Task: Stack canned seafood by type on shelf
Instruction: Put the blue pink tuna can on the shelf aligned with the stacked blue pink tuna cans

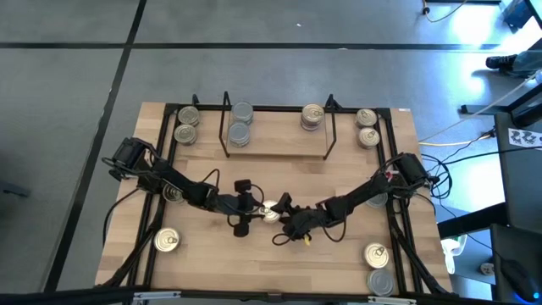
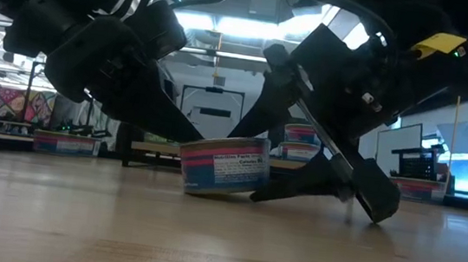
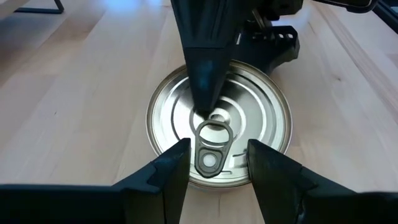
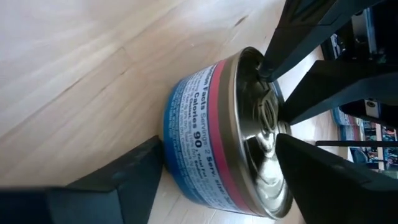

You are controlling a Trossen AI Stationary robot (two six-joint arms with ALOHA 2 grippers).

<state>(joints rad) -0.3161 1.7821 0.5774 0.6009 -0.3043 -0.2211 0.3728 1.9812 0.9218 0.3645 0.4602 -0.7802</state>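
Silver pull-ring tin (image 1: 271, 212) sits mid-table, tilted in the low view with one edge lifted off the wood, blue and red label on its side. Both pincers meet at it. Left pincer (image 3: 212, 165): fingers apart, one each side of the pull ring, over the lid. Right pincer (image 4: 217, 168): fingers apart and straddling the tin, one against the bottom face, the other across the lid; one of its fingers presses down near the lid's centre, just beyond the ring in the left wrist view.

Out to each side of the pincers: loose tins on the table (image 1: 271, 263), two by the left arm and three by the right arm.

Farther, past both pincers at the table's back edge: shelf (image 1: 275, 135), black wire frame with pale board, carrying tins in small stacks (image 1: 240, 127), with more tins outside each end.
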